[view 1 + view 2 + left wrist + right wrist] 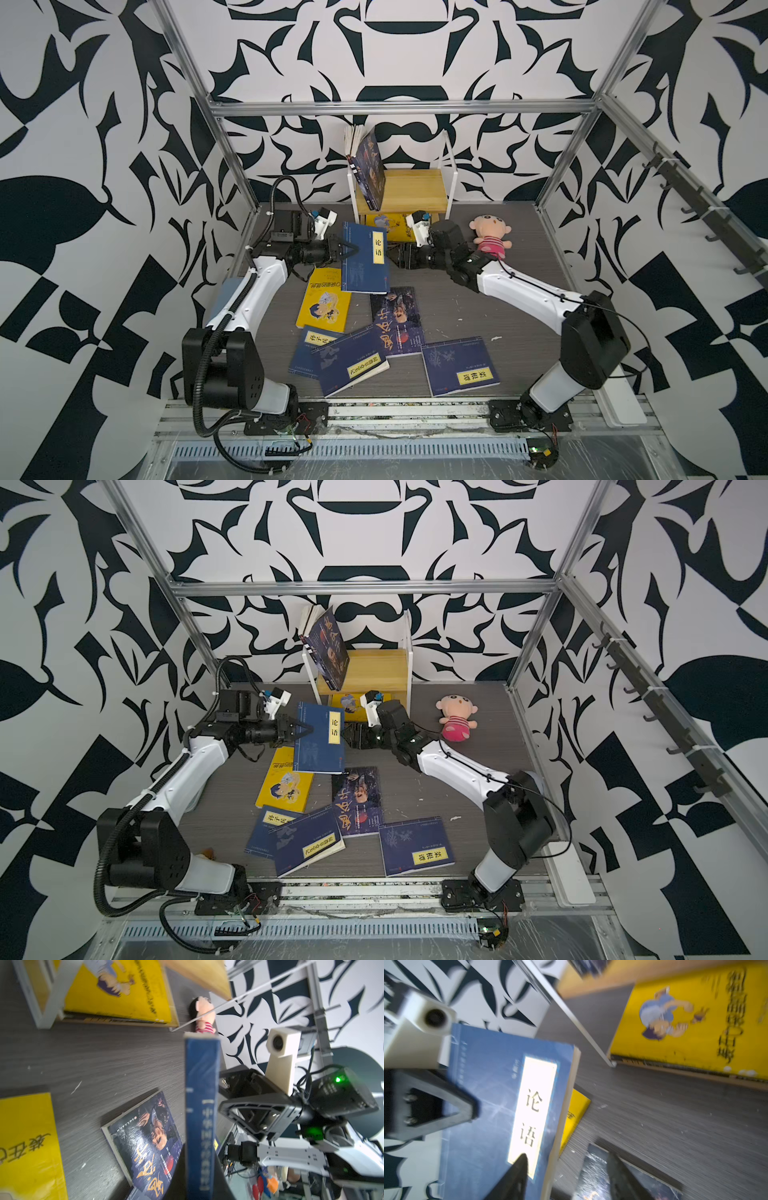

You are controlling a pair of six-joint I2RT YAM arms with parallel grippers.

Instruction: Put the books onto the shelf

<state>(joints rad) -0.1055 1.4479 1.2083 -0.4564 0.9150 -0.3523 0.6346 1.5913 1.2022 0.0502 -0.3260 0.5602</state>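
Observation:
A navy blue book (365, 257) (318, 737) with a yellow title label hangs upright above the table, in front of the shelf (415, 191) (374, 671). My left gripper (347, 251) (305, 730) (199, 1178) is shut on its spine side (202, 1105). My right gripper (390, 254) (347, 733) (566, 1159) stands open at the book's other edge (488, 1105), with its fingers spread to either side of the page edge. Dark books (370, 166) lean on the shelf's upper board. A yellow book (390, 226) (695, 1022) lies on the lower one.
Flat on the table lie a yellow book (324, 305), a dark book with gold calligraphy (399, 322) and three navy books (353, 365) (459, 368) (307, 345). A pink plush doll (490, 237) lies right of the shelf, behind my right arm.

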